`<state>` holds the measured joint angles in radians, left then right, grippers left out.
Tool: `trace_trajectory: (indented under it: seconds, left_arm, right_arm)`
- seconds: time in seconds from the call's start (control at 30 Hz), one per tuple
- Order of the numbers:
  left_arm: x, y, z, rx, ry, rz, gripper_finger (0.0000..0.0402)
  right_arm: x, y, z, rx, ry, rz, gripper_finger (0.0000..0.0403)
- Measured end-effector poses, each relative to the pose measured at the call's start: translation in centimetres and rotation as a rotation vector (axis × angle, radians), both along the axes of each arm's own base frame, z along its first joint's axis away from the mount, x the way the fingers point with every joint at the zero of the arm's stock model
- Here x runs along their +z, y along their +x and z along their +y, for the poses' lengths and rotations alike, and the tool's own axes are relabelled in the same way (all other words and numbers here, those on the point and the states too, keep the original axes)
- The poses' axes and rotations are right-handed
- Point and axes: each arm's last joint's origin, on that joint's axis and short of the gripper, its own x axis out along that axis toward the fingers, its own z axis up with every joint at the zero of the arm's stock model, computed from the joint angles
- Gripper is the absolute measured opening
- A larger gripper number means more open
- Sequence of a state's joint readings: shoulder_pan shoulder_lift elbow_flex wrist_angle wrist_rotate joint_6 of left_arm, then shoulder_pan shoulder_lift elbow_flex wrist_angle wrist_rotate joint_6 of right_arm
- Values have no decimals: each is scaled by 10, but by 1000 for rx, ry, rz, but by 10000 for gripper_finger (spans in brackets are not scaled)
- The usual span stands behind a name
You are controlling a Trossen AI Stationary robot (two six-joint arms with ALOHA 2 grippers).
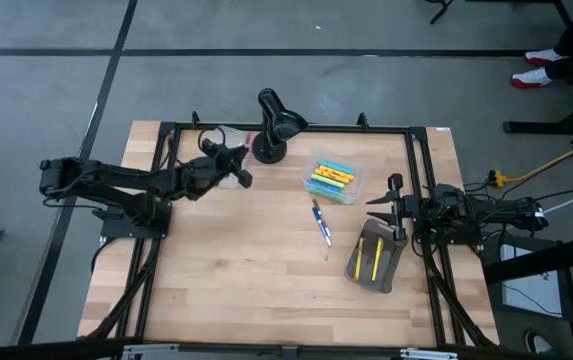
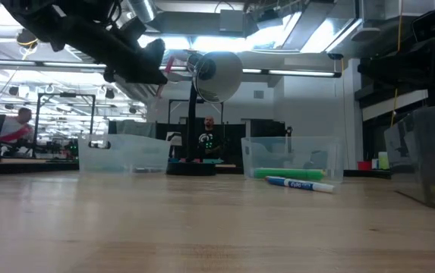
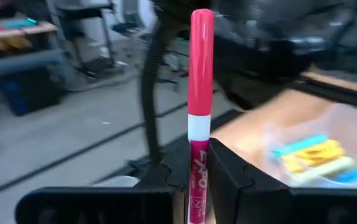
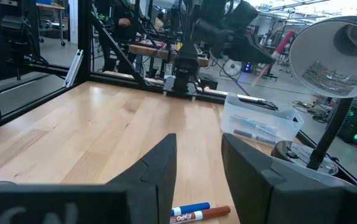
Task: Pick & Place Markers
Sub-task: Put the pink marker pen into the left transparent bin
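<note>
Left gripper (image 3: 197,171) is pinching a red marker (image 3: 199,93), raised over the far-left table by the lamp (image 1: 274,125). Right gripper (image 4: 198,165) hangs spread at the right edge (two markers (image 1: 322,222) lie mid-table).

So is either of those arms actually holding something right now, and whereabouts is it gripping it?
Yes. The left gripper is shut on a red marker, pinching its middle, cap end sticking out. The right gripper is open and empty.
</note>
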<state>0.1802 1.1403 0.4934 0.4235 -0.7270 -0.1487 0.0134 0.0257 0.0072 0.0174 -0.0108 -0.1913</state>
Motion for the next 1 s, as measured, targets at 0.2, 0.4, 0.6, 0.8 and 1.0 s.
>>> trace_trajectory:
  seconds: [0.2, 0.4, 0.6, 0.8, 1.0]
  left_arm:
    - [0, -5, 10, 123, 60, 62, 29]
    - [1, -9, 17, 223, 104, 120, 29]
    - [0, -11, 22, 255, 106, 143, 29]
    - [-1, -12, 24, 261, 101, 148, 29]
    - [-6, -14, 23, 267, 67, 164, 29]
  right_arm:
    - [0, 0, 0, 0, 0, 0, 126]
    - [0, 0, 0, 0, 0, 0, 126]
    - [0, 0, 0, 0, 0, 0, 126]
    - [0, 0, 0, 0, 0, 0, 126]
    - [0, 0, 0, 0, 0, 0, 126]
